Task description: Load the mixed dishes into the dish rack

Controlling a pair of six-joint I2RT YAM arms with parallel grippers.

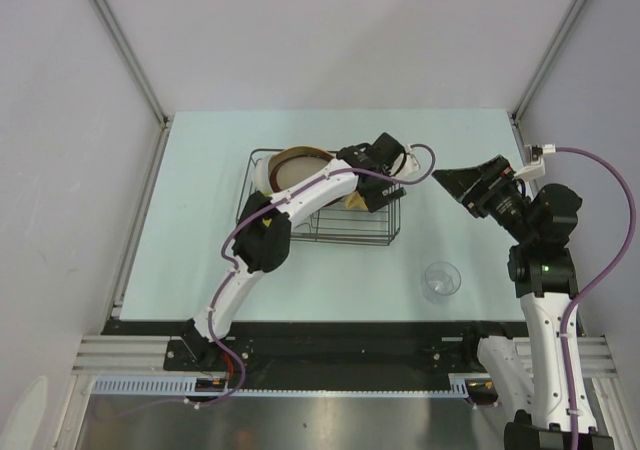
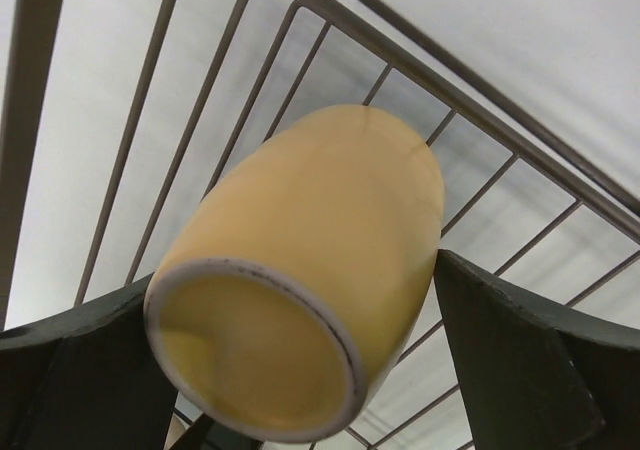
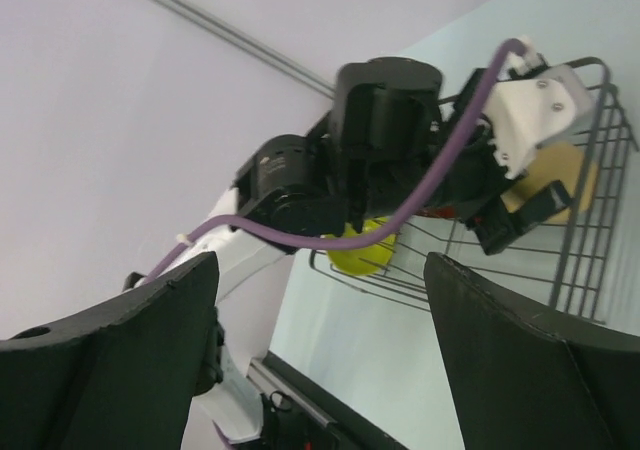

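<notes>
Left gripper (image 2: pixel 290 280): the fingers (image 2: pixel 520 360) are open on opposite sides of the cup (image 2: pixel 330 190) inside the right end of the rack (image 2: pixel 400 55). The cup lies tilted, with its long axis slanting across the rack floor and its base facing back toward the wrist.

Right gripper (image 3: pixel 320 350): the fingers are spread and empty, just off the rack's right side. This arm is nearer the glass (image 1: pixel 441 280), which stands on the table (image 1: pixel 200 220) in front of the rack's right corner.

The cup handle is hidden, and contact between the cup and the rack floor cannot be confirmed
</notes>
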